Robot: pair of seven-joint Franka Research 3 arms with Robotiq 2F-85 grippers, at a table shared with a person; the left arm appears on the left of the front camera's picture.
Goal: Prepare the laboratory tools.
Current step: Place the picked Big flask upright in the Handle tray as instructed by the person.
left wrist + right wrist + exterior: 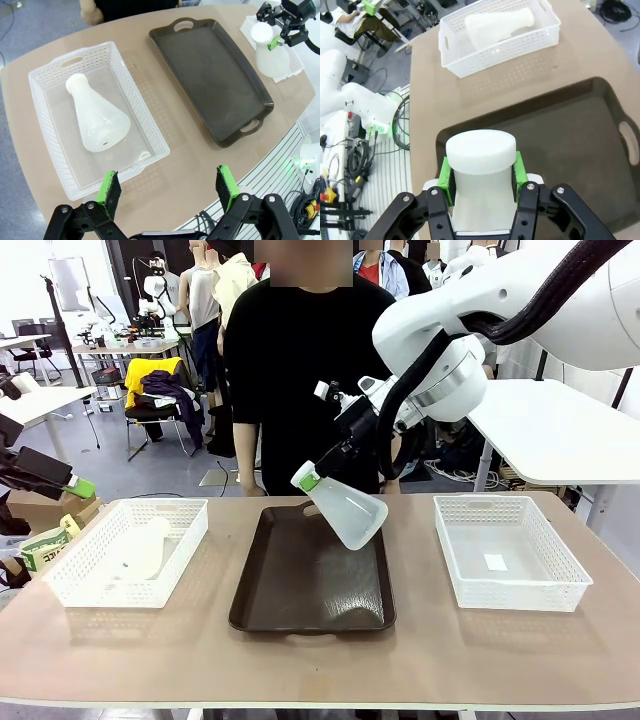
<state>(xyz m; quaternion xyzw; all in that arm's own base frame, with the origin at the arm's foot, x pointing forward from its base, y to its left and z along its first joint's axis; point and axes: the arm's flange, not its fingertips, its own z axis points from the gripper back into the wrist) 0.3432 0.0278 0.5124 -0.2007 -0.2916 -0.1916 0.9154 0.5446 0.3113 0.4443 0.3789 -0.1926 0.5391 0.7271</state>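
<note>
One flask [140,550] lies on its side in the basket [100,592] left of the tray [300,590], with its neck pointing away from the robot. The left gripper [167,186] hangs farther left again, clear of that basket, its jaws spread wide and empty. Farther off, above the tray's far half, the right gripper [312,480] is clamped on the neck of the other flask [350,512], which hangs tilted with its neck toward the tray's left and its base low toward the right; I judge the coming move must bring that axis upright and lower the base onto the tray beneath, while the person [300,360] stands beyond the tray's far edge.
</note>
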